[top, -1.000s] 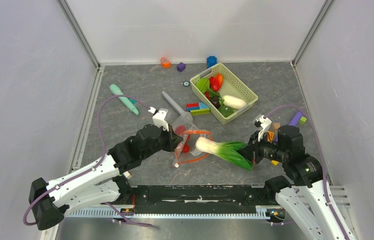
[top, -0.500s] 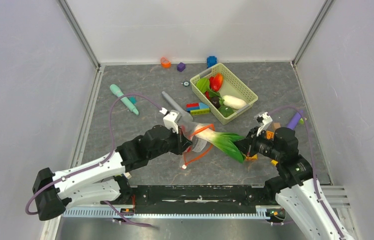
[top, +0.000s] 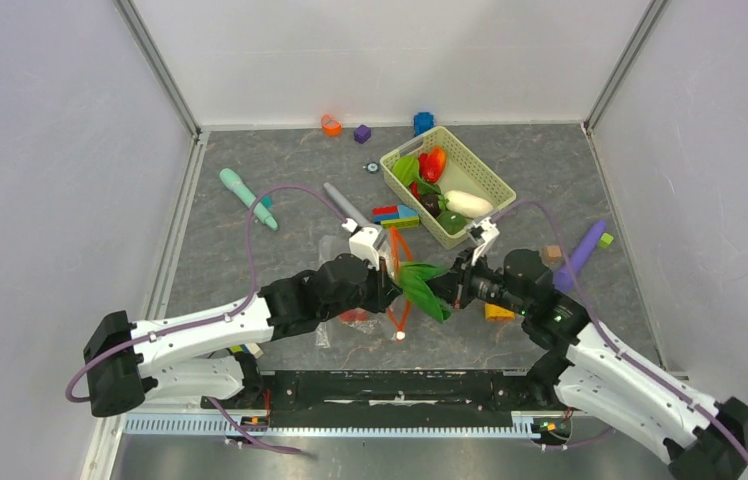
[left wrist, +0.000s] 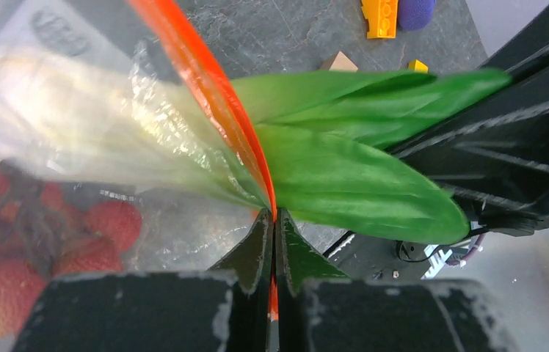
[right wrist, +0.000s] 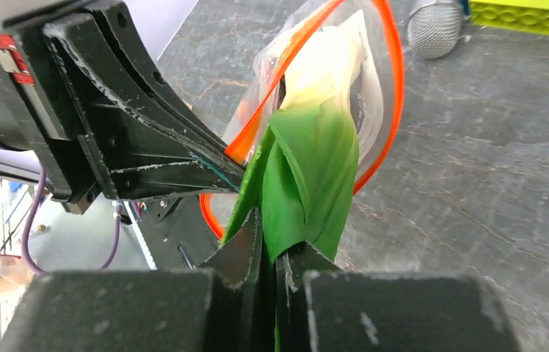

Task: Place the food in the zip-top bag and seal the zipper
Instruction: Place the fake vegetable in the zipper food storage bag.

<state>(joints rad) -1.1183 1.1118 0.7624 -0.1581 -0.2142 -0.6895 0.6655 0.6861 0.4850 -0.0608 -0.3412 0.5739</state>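
— At mid-table, where's the bok choy?
— White stalk inside the zip-top bag, leaves poking out past the zipper.
— And the fingers?
— Left gripper pinches the zipper; right gripper pinches the leaves. Red berries lie inside too.

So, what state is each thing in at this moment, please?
bag: open, berries inside
zipper: unsealed
bok choy: stalk in bag, leaves outside
left pincer: shut on zipper
right pincer: shut on bok choy leaves
basket: food inside
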